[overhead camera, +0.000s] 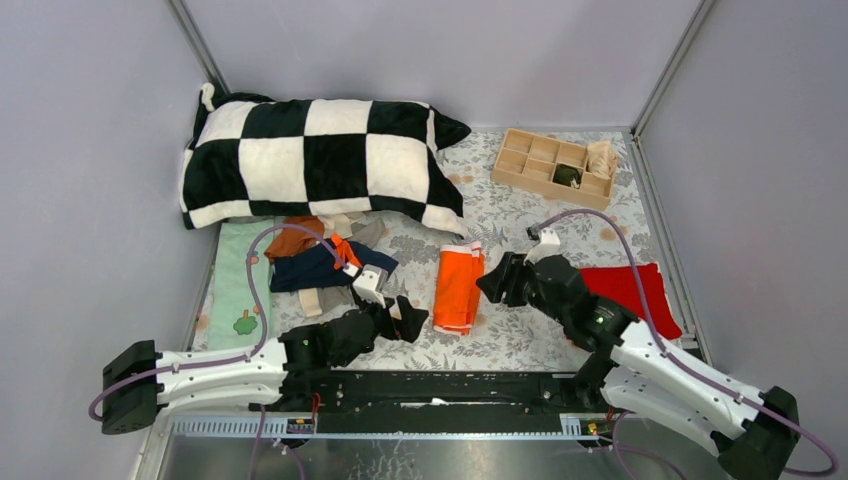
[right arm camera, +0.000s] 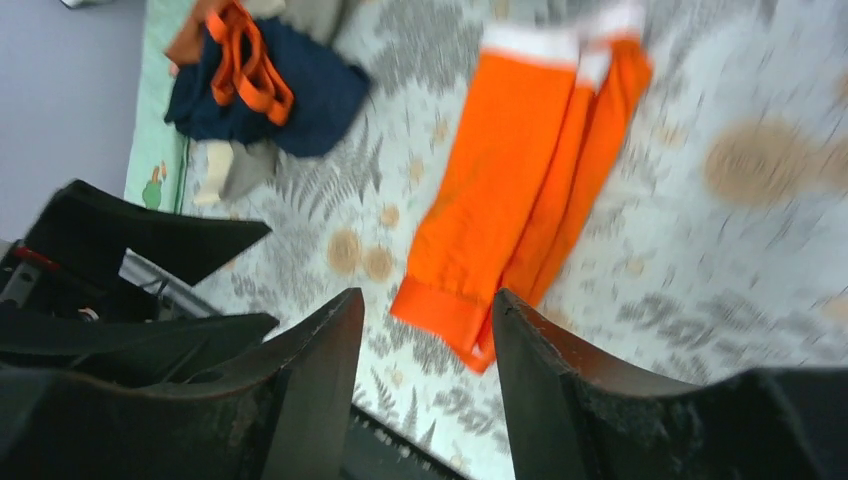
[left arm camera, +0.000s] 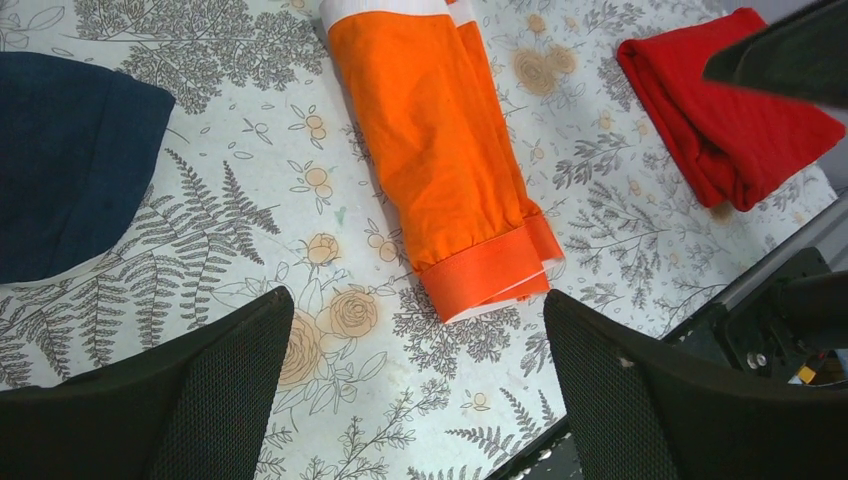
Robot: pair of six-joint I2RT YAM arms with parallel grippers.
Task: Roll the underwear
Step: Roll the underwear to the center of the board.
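Arms first: your left arm reaches in low from its base and ends with the left gripper (overhead camera: 408,320) just left of the near end of the orange underwear (overhead camera: 459,288). Your right arm bends in from the other side, with the right gripper (overhead camera: 497,281) just right of the same piece.

That piece is soft knit, folded lengthwise into a long narrow band. It has a white waistband at the far end and a stitched hem at the near end, and it lies flat on the counter (overhead camera: 520,335) with its floral-printed cover. To the left, the navy briefs (overhead camera: 320,268) with orange trim sit in a loose heap with rust-brown, beige and grey pieces, in front of the checked pillow (overhead camera: 320,160). A folded red cloth (overhead camera: 630,290) lies under your right arm.

Your left gripper's jaws are spread wide and hold nothing, hovering just left of the near hem. Your right gripper's jaws are parted less and are also empty; its wrist view is blurred.
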